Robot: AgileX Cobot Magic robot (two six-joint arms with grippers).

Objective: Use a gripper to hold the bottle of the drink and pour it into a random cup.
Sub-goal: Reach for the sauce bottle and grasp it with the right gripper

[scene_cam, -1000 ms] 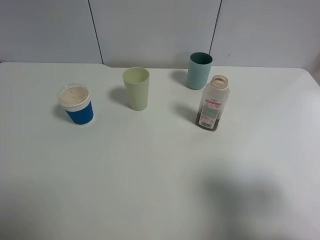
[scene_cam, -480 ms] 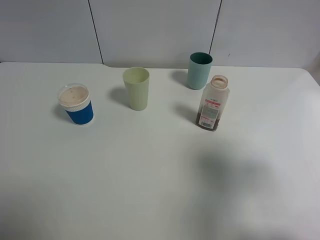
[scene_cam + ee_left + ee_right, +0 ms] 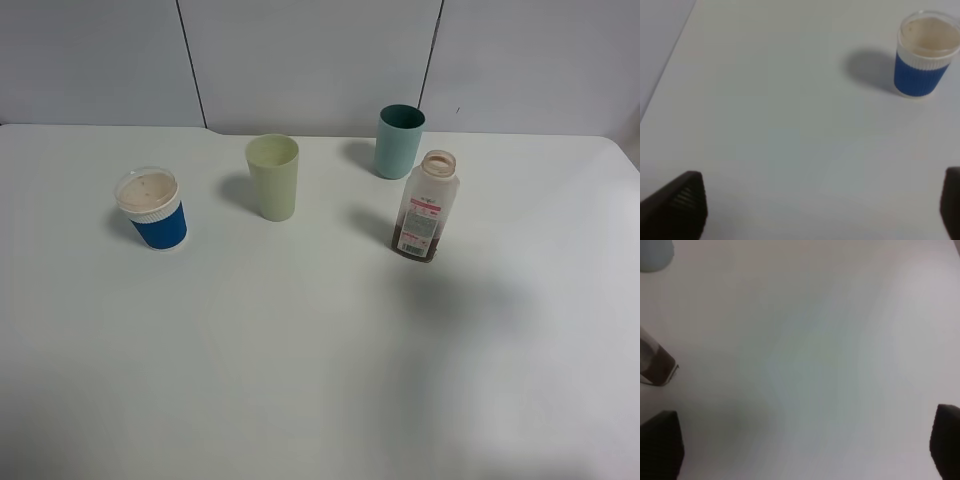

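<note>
Clear plastic bottle with pinkish neck (image 3: 427, 205) stands upright. My black right gripper (image 3: 802, 442) has its fingers wide, holding nothing; I should grab the middle gently and keep it straight.

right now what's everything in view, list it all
table: one, white, under everything
blue cup: one, blue with white band, left side
pale green cup: one, pale green, middle, towards the back
teal cup: one, teal, back, behind the bottle
bottle: one, clear with white label, upright, uncapped, right of middle
drink: small amount, dark brown, bottom of bottle
left gripper: one, black, open, above table near blue cup
right gripper: one, black, open, above table near bottle
</note>
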